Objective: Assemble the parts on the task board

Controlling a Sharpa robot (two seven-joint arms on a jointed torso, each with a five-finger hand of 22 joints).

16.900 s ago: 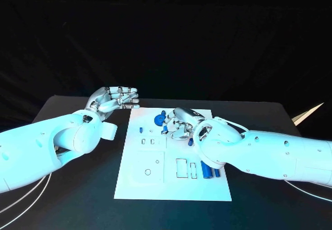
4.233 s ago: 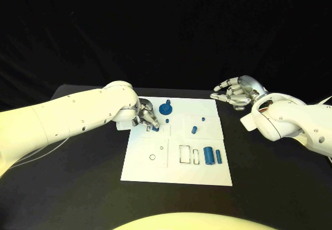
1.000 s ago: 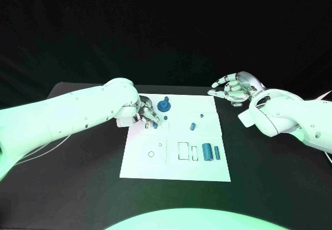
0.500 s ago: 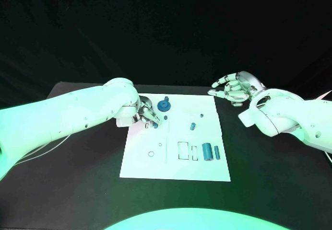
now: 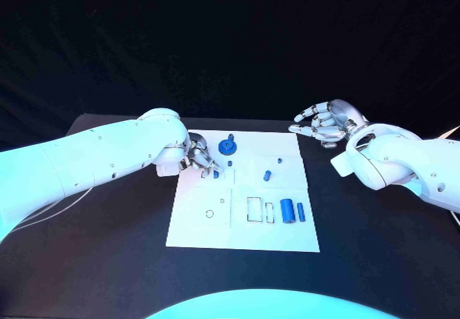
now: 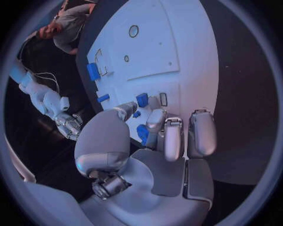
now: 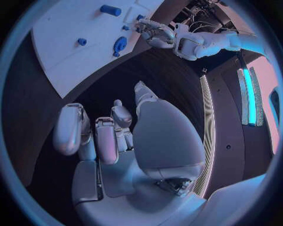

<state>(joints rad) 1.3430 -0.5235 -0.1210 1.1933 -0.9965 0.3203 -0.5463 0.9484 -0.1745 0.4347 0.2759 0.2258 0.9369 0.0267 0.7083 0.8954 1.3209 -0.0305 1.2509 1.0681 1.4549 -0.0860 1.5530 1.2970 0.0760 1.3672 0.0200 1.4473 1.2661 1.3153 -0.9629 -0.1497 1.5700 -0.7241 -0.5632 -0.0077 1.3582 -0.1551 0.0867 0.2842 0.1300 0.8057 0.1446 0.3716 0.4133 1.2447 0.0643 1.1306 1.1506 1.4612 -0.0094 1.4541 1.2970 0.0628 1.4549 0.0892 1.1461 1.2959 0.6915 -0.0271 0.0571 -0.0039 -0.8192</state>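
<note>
The left hand holds nothing over the task board, its fingertips near a small blue part in one of the far left slots. The part looks light, stiff and smooth, so a pinch on its sides seems best. The right hand hovers off the board above the bench, fingers curled on nothing.

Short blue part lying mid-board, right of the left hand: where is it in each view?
Head view: the short blue part lies mid-way along the task board, right of the left hand.
Left wrist view: it lies beyond the fingertips, near the larger blue cylinder.
Right wrist view: it lies past the round blue part.
Shared landmark: the left hand.
</note>
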